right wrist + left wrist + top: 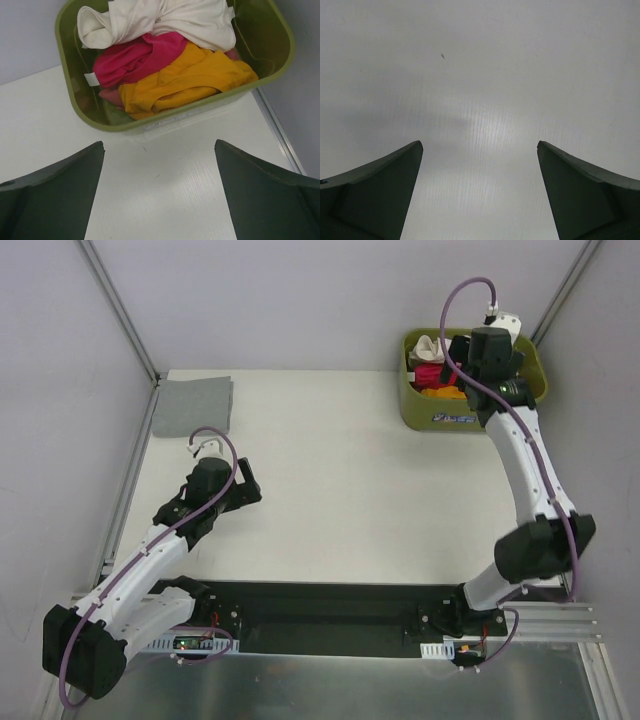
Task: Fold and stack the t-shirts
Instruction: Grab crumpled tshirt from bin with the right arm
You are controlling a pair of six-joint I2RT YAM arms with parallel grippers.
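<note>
A folded grey t-shirt (195,403) lies flat at the table's far left corner. An olive-green basket (428,408) at the far right holds crumpled cream-white (165,20), magenta-pink (132,57) and orange (185,80) t-shirts. My right gripper (159,150) is open and empty, hovering over the table just in front of the basket's near wall (165,117). In the top view the right gripper (478,352) hangs over the basket. My left gripper (480,147) is open and empty above bare white table; in the top view the left gripper (240,485) is at the left middle.
White walls with metal corner posts (118,308) close in the table on the left, back and right. A metal rail (280,135) runs along the table's right edge beside the basket. The arms' black base plate (320,615) lines the near edge.
</note>
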